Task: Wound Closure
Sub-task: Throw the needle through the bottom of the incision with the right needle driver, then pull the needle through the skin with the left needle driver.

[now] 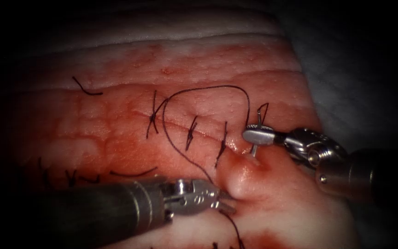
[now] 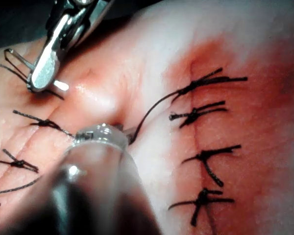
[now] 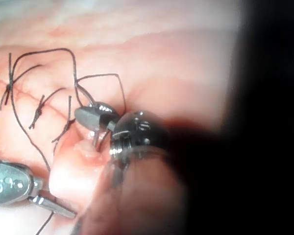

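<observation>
Two tools are in the endoscope view: the left tool (image 1: 224, 203) at six o'clock and the right tool (image 1: 254, 136) at three o'clock. There is one needle (image 1: 254, 150), one long thread (image 1: 208, 87) and one piece of tissue (image 1: 93, 138). Three stitches (image 1: 192, 133) cross the cut near the centre. Two loose cut ends lie apart, one (image 1: 87, 88) at ten o'clock and one (image 1: 134, 174) at seven o'clock. The left wrist view shows another row of four stitches (image 2: 202, 156).

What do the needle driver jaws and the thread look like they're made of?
The right tool: likely polished metal, silver with bright glints; it holds the needle, whose lower end meets the tissue at the cut's right end. The left tool: the same shiny metal, slightly open beside the raised tissue. The thread: dark, thin, matte, probably a synthetic or braided suture; fibre unclear.
</observation>
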Robot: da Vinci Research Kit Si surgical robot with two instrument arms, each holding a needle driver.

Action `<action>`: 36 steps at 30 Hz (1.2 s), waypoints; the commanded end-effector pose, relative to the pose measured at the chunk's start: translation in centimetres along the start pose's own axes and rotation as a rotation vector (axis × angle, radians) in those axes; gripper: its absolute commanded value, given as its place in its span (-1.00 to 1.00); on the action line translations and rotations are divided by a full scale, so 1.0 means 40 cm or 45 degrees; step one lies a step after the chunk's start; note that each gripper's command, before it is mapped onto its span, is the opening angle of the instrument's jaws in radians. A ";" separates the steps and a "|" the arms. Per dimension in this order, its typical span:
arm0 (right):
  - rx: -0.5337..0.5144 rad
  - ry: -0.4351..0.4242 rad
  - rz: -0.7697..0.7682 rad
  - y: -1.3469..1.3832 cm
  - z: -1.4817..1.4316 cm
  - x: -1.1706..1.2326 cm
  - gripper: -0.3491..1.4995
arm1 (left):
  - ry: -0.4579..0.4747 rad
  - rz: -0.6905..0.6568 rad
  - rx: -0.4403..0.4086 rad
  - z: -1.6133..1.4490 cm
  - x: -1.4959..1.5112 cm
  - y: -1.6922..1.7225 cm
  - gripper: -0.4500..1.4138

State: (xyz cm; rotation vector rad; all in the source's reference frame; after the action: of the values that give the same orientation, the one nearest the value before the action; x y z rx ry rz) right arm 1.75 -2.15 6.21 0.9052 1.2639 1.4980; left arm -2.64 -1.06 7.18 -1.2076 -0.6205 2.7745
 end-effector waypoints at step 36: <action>0.021 0.186 -0.134 0.0013 -0.0039 0.0032 0.58 | 0.243 0.372 0.074 -0.0129 0.0040 -0.0024 -0.21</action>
State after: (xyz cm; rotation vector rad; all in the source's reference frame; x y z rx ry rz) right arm 1.51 -2.09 6.14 0.7410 1.4078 1.4963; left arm -2.35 -0.77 6.73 -1.6506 -0.3666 2.8313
